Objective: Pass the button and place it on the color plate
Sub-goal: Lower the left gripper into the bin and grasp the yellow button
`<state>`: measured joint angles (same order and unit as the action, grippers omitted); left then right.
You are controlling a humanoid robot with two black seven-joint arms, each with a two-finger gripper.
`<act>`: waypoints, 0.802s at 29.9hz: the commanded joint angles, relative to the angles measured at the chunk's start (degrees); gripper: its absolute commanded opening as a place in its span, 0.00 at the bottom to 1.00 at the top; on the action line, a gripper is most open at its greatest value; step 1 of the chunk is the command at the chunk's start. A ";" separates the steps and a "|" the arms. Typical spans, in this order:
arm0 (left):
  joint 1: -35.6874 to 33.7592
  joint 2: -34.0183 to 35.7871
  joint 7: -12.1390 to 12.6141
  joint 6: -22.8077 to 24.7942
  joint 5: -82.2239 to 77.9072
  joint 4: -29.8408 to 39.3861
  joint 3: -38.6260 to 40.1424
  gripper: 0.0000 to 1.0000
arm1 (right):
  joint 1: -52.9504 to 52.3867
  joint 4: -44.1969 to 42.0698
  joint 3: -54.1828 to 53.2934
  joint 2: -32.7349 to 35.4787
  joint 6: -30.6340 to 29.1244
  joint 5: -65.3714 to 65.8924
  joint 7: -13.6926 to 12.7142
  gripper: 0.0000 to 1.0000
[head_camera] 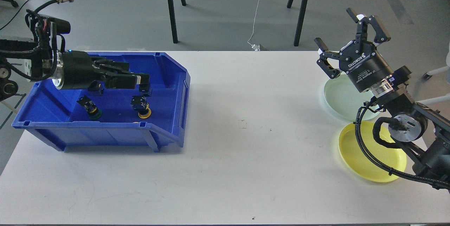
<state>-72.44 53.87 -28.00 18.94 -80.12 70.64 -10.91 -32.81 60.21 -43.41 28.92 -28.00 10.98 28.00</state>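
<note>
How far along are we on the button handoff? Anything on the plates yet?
Nothing delivered yet: the green plate and yellow plate show no buttons. The left gripper is reaching over the blue bin above the yellow button and green button. The right gripper waits open. Pick, pass and placing remain.

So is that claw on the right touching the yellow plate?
Apart. The head view shows the right end effector raised with its fingers spread open near the table's far edge, while the yellow plate lies nearer, with the arm crossing over it.

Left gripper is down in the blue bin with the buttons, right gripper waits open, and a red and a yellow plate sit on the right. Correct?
Not quite: the head view shows a pale green plate, not red, beside the yellow plate. The left gripper is still above the bin, not down in it; the rest holds.
</note>
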 commanded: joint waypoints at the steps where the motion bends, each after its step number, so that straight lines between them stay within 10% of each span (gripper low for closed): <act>1: 0.01 -2.71 0.00 0.04 -0.12 -2.96 -2.63 0.98 | 0.21 -0.01 -0.01 0.09 0.00 0.00 0.00 0.99; 24: 2.21 -12.74 0.00 -0.57 -1.70 -17.38 -9.40 0.95 | 3.02 -0.01 -1.68 0.17 0.00 -0.09 0.00 0.99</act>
<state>-70.82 41.17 -28.00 18.54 -81.81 53.30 -20.12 -29.95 60.20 -45.05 29.07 -28.00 10.89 28.01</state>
